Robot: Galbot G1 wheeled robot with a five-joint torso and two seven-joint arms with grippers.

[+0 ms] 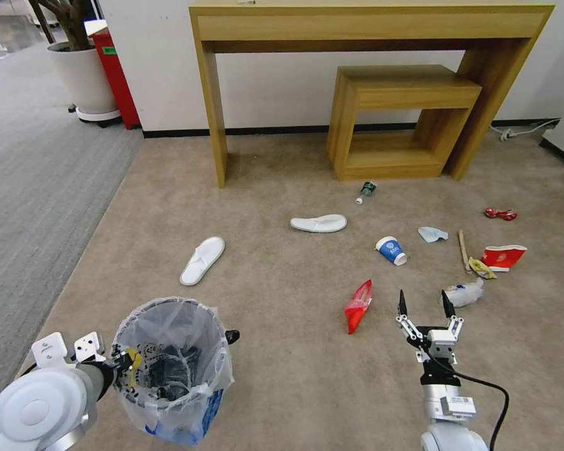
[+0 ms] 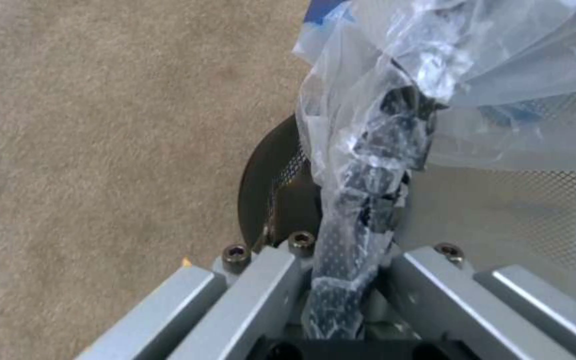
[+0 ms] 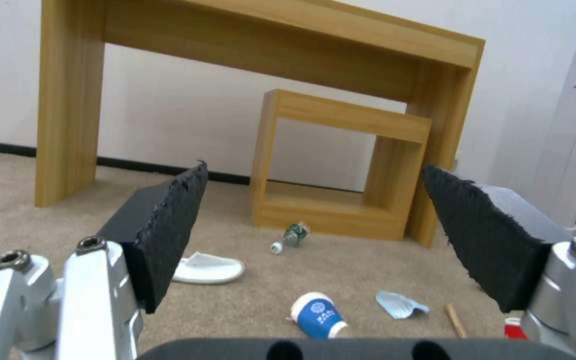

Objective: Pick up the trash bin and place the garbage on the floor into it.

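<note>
The trash bin [image 1: 169,369], dark wire mesh lined with a crinkly clear bag, is at my lower left on the beige floor [image 1: 282,376]. My left gripper [image 1: 122,362] is shut on its rim; the left wrist view has the fingers [image 2: 358,240] pinching bag and mesh [image 2: 515,215]. My right gripper [image 1: 425,304] hangs open and holds nothing, with a red wrapper [image 1: 358,305] to its left and a crumpled whitish plastic bag to its right. Beyond lie two white slippers [image 1: 202,260] [image 1: 318,223], a blue-white cup [image 1: 391,250] [image 3: 318,315], tissue [image 1: 432,234], a stick [image 1: 463,249] and a red cup [image 1: 502,257].
A tall wooden table [image 1: 370,25] with a smaller one [image 1: 401,119] nested under it stands against the far wall, with a small bottle [image 1: 365,191] in front. Grey ribbed carpet [image 1: 31,175], a potted plant [image 1: 81,75] and a red box [image 1: 116,75] lie left.
</note>
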